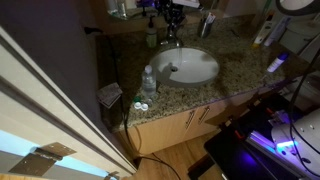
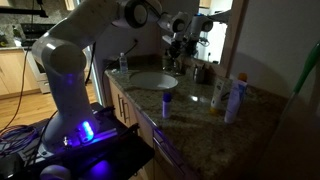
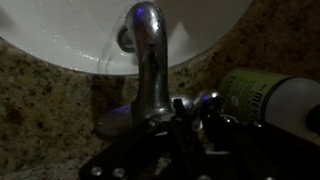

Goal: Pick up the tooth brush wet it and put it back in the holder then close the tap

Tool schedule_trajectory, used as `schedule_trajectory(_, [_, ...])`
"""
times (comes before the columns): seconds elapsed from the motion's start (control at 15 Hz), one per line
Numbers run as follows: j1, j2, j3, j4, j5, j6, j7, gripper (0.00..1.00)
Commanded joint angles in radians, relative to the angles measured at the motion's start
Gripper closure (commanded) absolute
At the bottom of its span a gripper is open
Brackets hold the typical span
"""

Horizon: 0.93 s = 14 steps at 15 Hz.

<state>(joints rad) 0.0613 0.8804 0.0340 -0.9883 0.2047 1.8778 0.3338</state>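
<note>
Across mid-frame in an exterior view, speckled bench (image 1: 238, 82); white arm (image 2: 72, 55) bending over it toward upper centre. White basin (image 1: 195, 68) sunk at centre. Holder (image 1: 207, 25) standing on bench, upper centre, right of tap (image 1: 172, 43) at basin's upper rim. Jaws hanging close above tap; part open.

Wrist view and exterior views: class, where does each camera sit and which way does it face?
Exterior view: high up, looking down on the basin; arm end shows.
Exterior view: beside the counter, looking along it; whole arm shows.
Wrist view: behind the tap, facing the basin; dark hardware below.
All share the basin.
</note>
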Motion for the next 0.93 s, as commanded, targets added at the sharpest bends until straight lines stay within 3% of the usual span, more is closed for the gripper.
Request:
schedule_trajectory(0.0, [-0.009,-0.022,0.003,-0.001,-0.001,-0.048,-0.006,0.53])
schedule_trajectory(0.07, [-0.012,-0.025,0.008,-0.001,0.002,-0.064,-0.016,0.52])
schedule_trajectory(0.2, [-0.018,-0.044,0.019,-0.013,0.007,-0.103,-0.051,0.40])
schedule_trajectory(0.27, [-0.025,-0.058,0.031,-0.019,0.015,-0.144,-0.086,0.82])
schedule_trajectory(0.4, [-0.032,-0.074,0.038,-0.017,0.018,-0.226,-0.136,0.79])
schedule_trajectory(0.6, [-0.019,-0.080,0.018,-0.021,0.003,-0.231,-0.130,0.99])
schedule_trajectory(0.67, [-0.010,-0.075,0.006,-0.020,-0.012,-0.205,-0.114,1.00])
schedule_trajectory(0.73, [-0.009,-0.067,0.003,-0.016,-0.016,-0.190,-0.110,0.65])
schedule_trajectory(0.87, [-0.004,-0.058,-0.003,-0.019,-0.021,-0.156,-0.101,0.68])
